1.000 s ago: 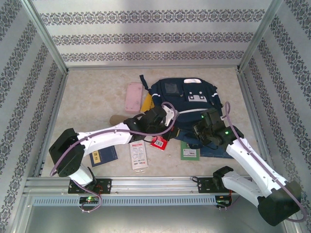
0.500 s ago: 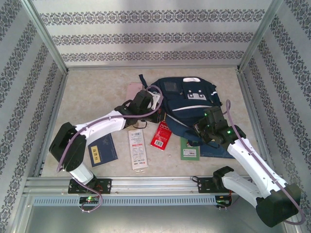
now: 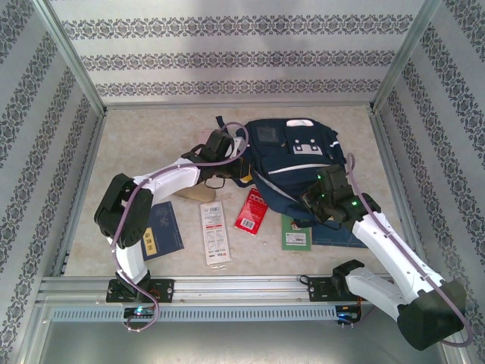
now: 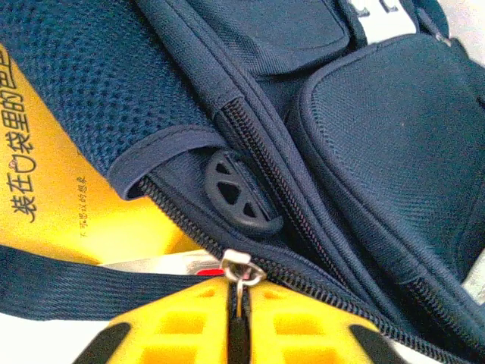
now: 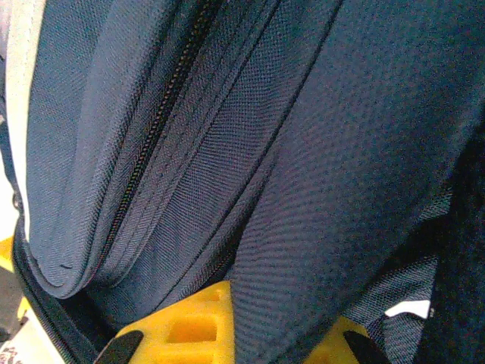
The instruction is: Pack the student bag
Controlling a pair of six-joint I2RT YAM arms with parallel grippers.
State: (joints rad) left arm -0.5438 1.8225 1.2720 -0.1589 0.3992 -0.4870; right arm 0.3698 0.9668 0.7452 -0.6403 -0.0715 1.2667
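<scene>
The student bag point(image 3: 292, 163) seems mid-unzipping; left jaws pinch the zip pull point(image 4: 239, 274); right jaws clamp its fabric; next, let go of that pull.

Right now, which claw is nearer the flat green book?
Right. The right claw is just beyond the green book, on the navy fabric backpack; the left claw is across the backpack, much farther.

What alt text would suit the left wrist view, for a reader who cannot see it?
Close-up of the navy student bag, with a metal zipper pull sitting between the yellow fingers of the left claw at the bottom edge. A yellow item printed with Chinese characters shows at left, beside the bag's mesh fabric.
</scene>
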